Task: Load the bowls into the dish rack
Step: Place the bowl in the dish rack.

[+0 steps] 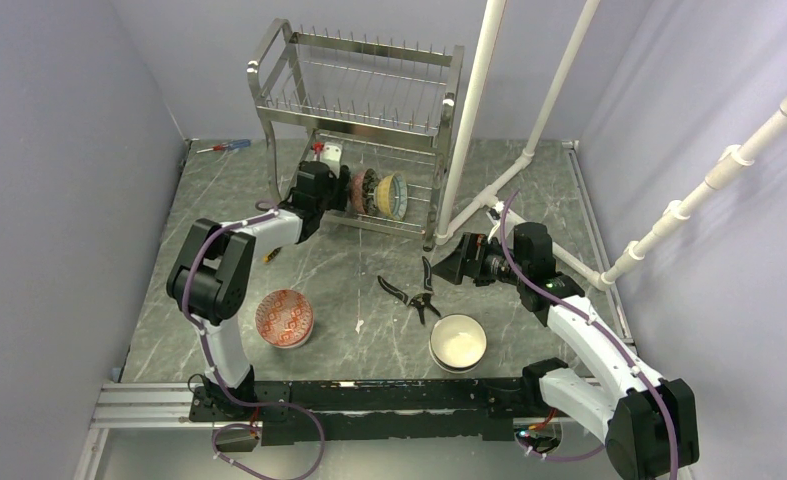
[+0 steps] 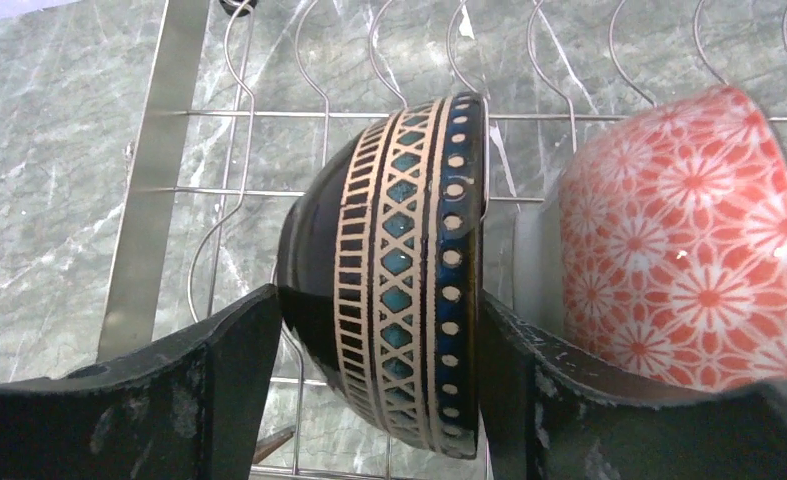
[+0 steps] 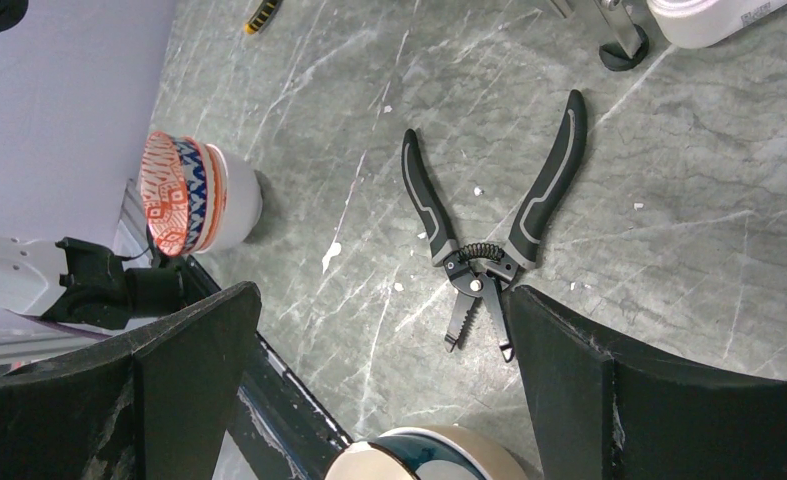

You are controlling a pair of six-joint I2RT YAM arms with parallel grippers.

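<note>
At far edge of bench [image 1: 339, 280], middle: dish rack [image 1: 369, 95], two tiers, shiny steel wire, tubular frame, upright prong rows.

Left arm: elbow raised over left side of bench, white forearm stretched level toward lower tier. Left pincer [image 2: 379, 300] opening around dark banded bowl [image 2: 399, 230], black fingers [image 2: 219, 380] against foot side and rim side.

Dark banded bowl: on edge in lower tier between wavy wires. Glossy, with cream ladder bands, teal diamonds, blue rim strip with cream dots. Just beside it, on right in left wrist view: red floral bowl [image 2: 689, 240], also on edge, coral glaze with white blossoms. Further along lower tier in top view: teal bowl [image 1: 397, 195], yellowish centre, on edge.

Right arm: folded over right side of bench, wrist turned left. Right pincer [image 3: 384, 310] spread wide, nothing between, hovering above pliers [image 3: 474, 275] at mid-bench. Black-grey handles splayed, coil spring at pivot.

Toward near edge, left of middle: red-patterned bowl [image 1: 285, 318], upright, blue-white zigzag outside. Toward near edge, right of middle: cream bowl [image 1: 458, 340], upright, smooth plain inside.

Bench top: grey marble look, white veins.
</note>
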